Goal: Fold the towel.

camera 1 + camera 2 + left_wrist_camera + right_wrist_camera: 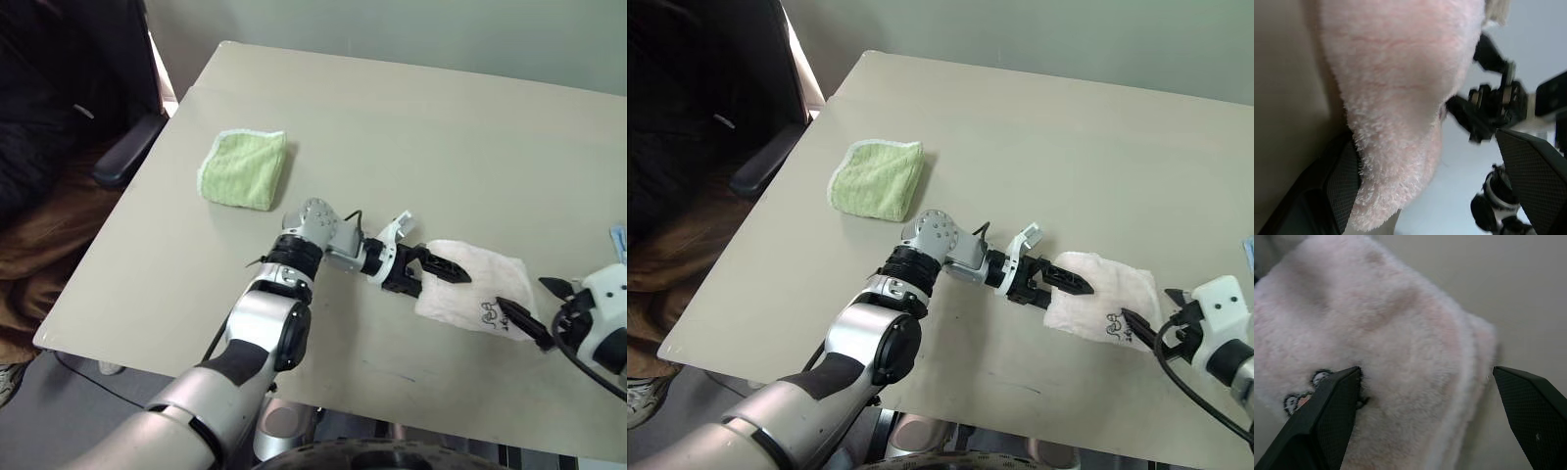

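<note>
The towel (475,284), pale pink and folded into a small thick pad, lies near the table's front right, its dark printed mark (490,315) facing the near edge. My left gripper (441,266) reaches in from the left and stands open at the towel's left edge, one black finger lying over the cloth. In the left wrist view the towel (1400,88) drapes past one finger pad (1342,186). My right gripper (521,294) is open at the towel's right end, its near finger beside the printed mark. The right wrist view has the towel (1391,342) between its spread fingers.
A folded green cloth (245,168) lies at the left of the beige table (411,117). A black chair arm (127,152) and a seated person's brown trousers (39,245) are past the table's left edge. Something pale blue (619,240) shows at the far right.
</note>
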